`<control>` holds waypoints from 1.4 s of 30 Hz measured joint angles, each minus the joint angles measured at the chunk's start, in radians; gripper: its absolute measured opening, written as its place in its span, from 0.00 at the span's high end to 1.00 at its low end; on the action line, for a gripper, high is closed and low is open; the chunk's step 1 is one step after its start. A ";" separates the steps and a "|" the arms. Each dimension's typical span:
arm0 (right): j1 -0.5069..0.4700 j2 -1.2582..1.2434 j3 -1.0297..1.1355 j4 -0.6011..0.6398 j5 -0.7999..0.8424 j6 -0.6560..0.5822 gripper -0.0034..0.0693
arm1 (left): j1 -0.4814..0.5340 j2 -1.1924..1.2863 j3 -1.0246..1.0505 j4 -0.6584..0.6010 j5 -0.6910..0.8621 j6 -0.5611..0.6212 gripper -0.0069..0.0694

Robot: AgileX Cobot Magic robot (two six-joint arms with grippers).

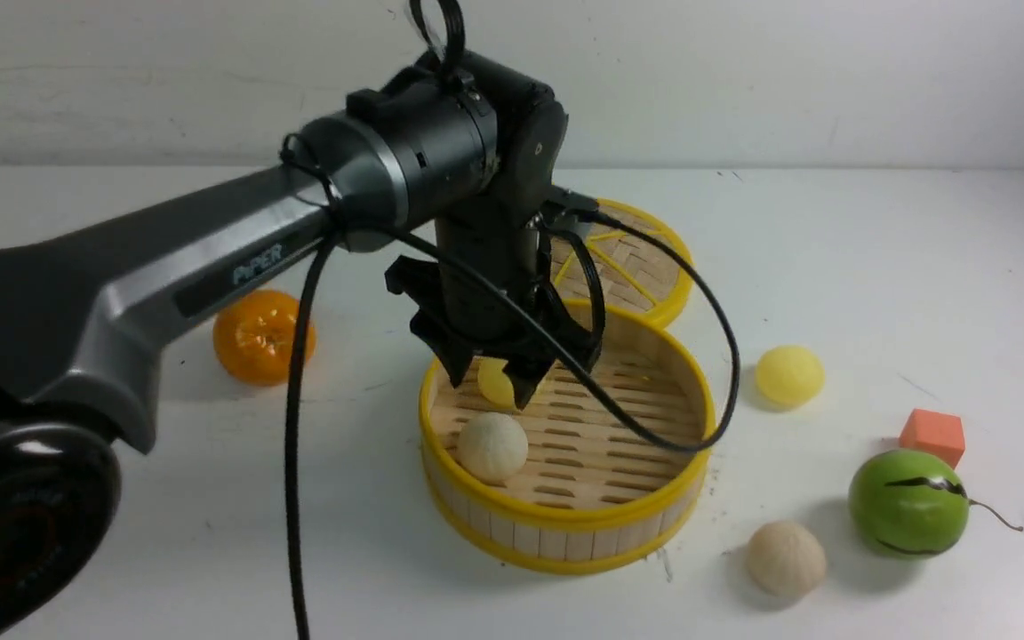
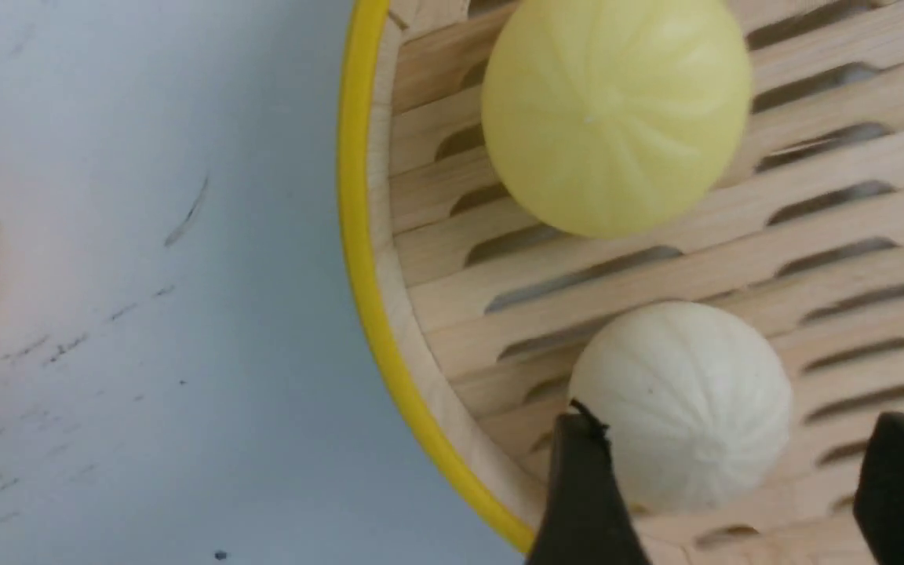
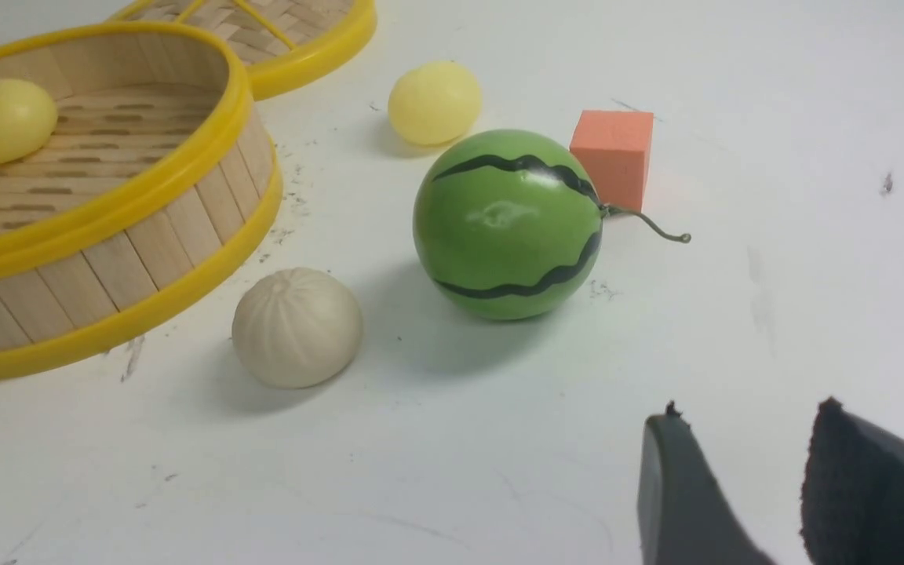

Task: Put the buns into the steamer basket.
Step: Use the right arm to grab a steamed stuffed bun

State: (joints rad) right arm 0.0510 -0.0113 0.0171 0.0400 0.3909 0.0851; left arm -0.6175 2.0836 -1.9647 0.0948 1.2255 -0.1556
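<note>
The steamer basket (image 1: 565, 520) stands mid-table. Inside it lie one pale yellow bun (image 1: 494, 384) and one off-white bun (image 1: 492, 447). My left gripper (image 1: 490, 378) hovers open over the basket's left part, its dark fingers partly hiding the yellow bun. In the left wrist view the off-white bun (image 2: 679, 404) lies on the slats between my spread fingers (image 2: 585, 494), with the yellow bun (image 2: 617, 118) beyond. A second yellow bun (image 1: 789, 375) and a beige bun (image 1: 786, 557) lie on the table right of the basket. My right gripper (image 3: 749, 410) is open and empty above the table.
A green striped ball (image 1: 908, 502) with a stem and an orange cube (image 1: 932, 436) sit at the right. An orange fruit (image 1: 263, 336) lies left of the basket. A flat woven disc (image 1: 636, 267) lies behind the basket. The left arm's cable hangs across the basket.
</note>
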 joint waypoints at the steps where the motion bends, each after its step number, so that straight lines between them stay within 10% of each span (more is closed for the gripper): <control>1: 0.000 0.000 0.000 0.000 0.000 0.000 0.62 | 0.000 -0.035 0.000 -0.012 0.002 -0.004 0.31; 4: 0.000 0.000 0.000 0.000 0.000 0.000 0.62 | 0.000 -0.131 0.003 -0.042 0.006 -0.025 0.39; 10: 0.000 0.000 0.000 0.000 0.000 0.000 0.62 | 0.000 -0.491 0.221 -0.102 0.005 -0.029 0.93; 14: 0.000 0.000 0.000 0.000 0.000 0.000 0.62 | 0.001 -0.675 0.463 -0.102 -0.095 -0.026 0.93; 28: 0.000 0.000 0.000 0.000 0.000 0.000 0.62 | 0.002 -1.456 1.639 -0.209 -1.182 -0.026 0.93; 42: 0.000 0.000 0.011 0.205 -0.290 0.173 0.62 | 0.002 -1.723 1.859 -0.211 -1.368 -0.026 0.93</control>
State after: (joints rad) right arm 0.0510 -0.0113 0.0281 0.2455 0.1007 0.2583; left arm -0.6156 0.3603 -0.1056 -0.1166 -0.1422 -0.1813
